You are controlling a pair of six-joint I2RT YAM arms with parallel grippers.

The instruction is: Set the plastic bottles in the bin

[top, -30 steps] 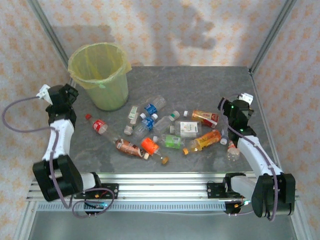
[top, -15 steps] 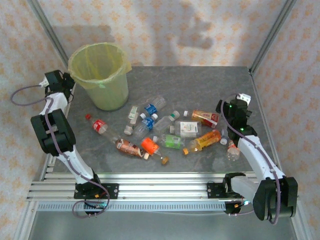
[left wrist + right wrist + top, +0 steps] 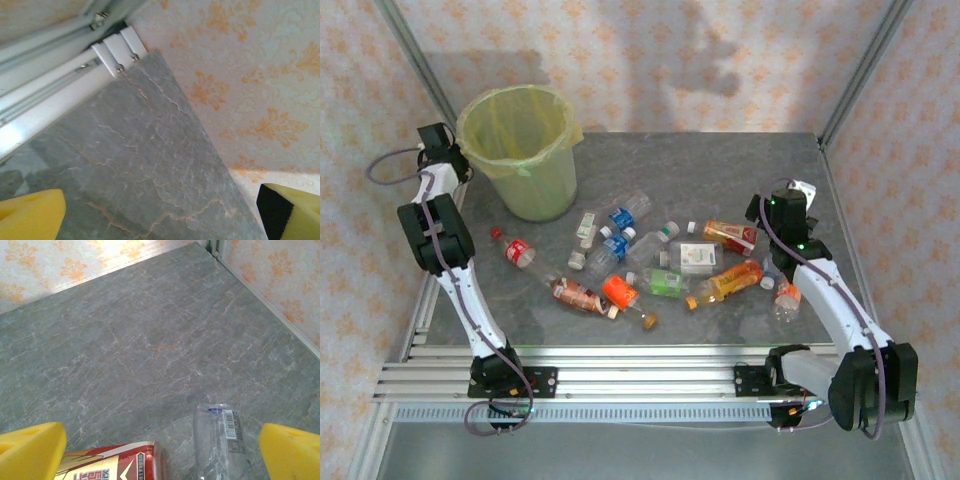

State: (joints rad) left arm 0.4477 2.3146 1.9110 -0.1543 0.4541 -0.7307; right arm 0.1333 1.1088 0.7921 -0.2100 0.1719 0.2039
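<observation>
Seen from above, a grey stone-patterned table (image 3: 720,170) sits inside a metal frame, with orange-flowered wallpaper behind it. The bin (image 3: 535,195), a round pale bucket lined with a yellow-green bag, stands upright in the upper left of the frame with its mouth open to the top.

The plastic bottles (image 3: 650,265) all lie on their sides in a loose cluster at the centre of the table, to the lower right of the bin and apart from it. They point in many directions.
- A red-label bottle (image 3: 520,252) lies nearest the bin. Its long axis runs diagonally, with the red cap toward the upper left.
- An orange-label bottle (image 3: 620,292) lies at the lower edge of the cluster.
- An amber bottle (image 3: 730,282) runs from lower left to upper right.
- A small bottle (image 3: 785,298) lies beside another at the right edge of the cluster.

The left gripper (image 3: 435,140) is high at the far left, just beside the bin's rim. In its wrist view the left gripper (image 3: 160,215) is spread wide, with its yellow pads (image 3: 30,217) in the bottom corners. Between the pads are bare table, a white frame rail (image 3: 60,80) and wallpaper, and the pads grasp nothing.

The right gripper (image 3: 782,210) hangs over the right end of the cluster. In its wrist view the right gripper (image 3: 160,452) is also spread wide, its pads (image 3: 30,450) grasping nothing. Below it lie a red-labelled bottle (image 3: 120,462), cut off by the bottom edge, and a clear barcoded bottle (image 3: 220,440) whose long axis runs roughly up and down the frame.
</observation>
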